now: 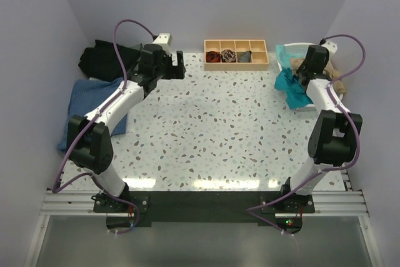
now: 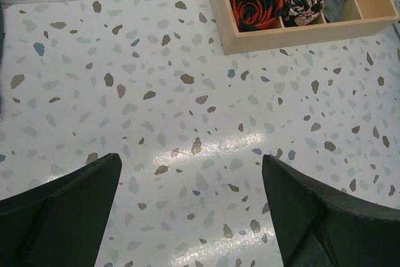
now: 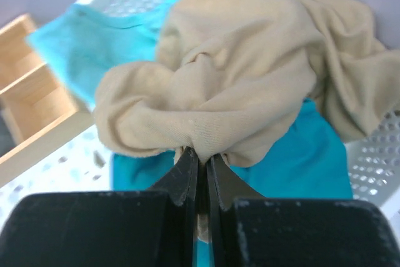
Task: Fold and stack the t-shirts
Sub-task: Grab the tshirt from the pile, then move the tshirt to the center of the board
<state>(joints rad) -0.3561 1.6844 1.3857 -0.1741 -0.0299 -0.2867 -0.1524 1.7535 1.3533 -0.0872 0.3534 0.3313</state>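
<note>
Two soft cloth shirts lie at the far left in the top view: a crumpled black t-shirt (image 1: 100,57) and, nearer, a flat denim-blue t-shirt (image 1: 94,97) partly hidden under the left arm. The left gripper (image 1: 180,65) hangs over the speckled terrazzo-patterned table (image 1: 206,129), jaws spread. At far right the right gripper (image 1: 301,78) dips into a white perforated plastic laundry basket (image 1: 294,48), where a teal t-shirt (image 1: 289,85) spills over the rim.

From the left wrist, two dark fingers (image 2: 62,211) stand wide apart above the glossy table. A pale wooden compartment tray (image 2: 250,39), cut off at the top, holds what look like rolled fabric pieces (image 2: 256,5).

From the right wrist, the jaws are pressed together, pinching a fold of the bunched tan-beige t-shirt (image 3: 237,79), which lies on the teal one in the basket.
</note>
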